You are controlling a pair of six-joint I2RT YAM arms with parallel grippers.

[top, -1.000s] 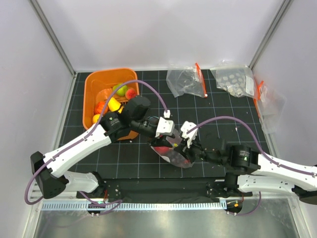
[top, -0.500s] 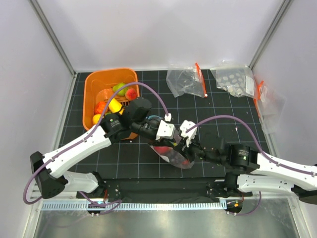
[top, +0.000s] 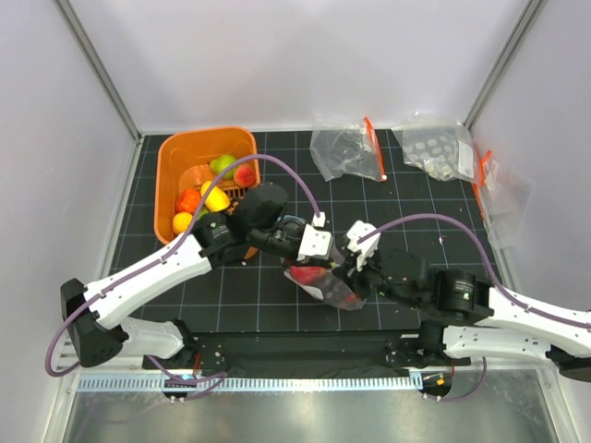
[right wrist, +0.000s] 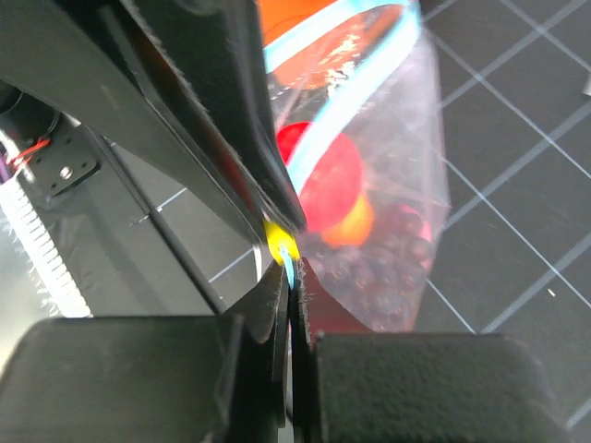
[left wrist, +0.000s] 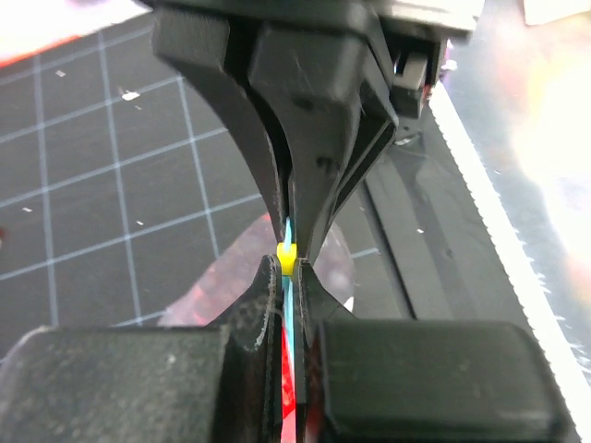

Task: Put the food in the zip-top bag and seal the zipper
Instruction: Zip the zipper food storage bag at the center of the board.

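Near desk [top: 425, 212] six o'clock, left claw [left wrist: 288, 277] and right claw [right wrist: 288, 281] closed on the zipper [right wrist: 355, 88] (food [right wrist: 328, 180] inside zip-top bag [right wrist: 406, 157]).

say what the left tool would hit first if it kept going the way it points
The right tool, shut on the same zipper directly ahead; the two look nearly touching.

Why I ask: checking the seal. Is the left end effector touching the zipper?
Touching. The left wrist view shows the left end effector shut on the light-blue zipper, with no gap either side.
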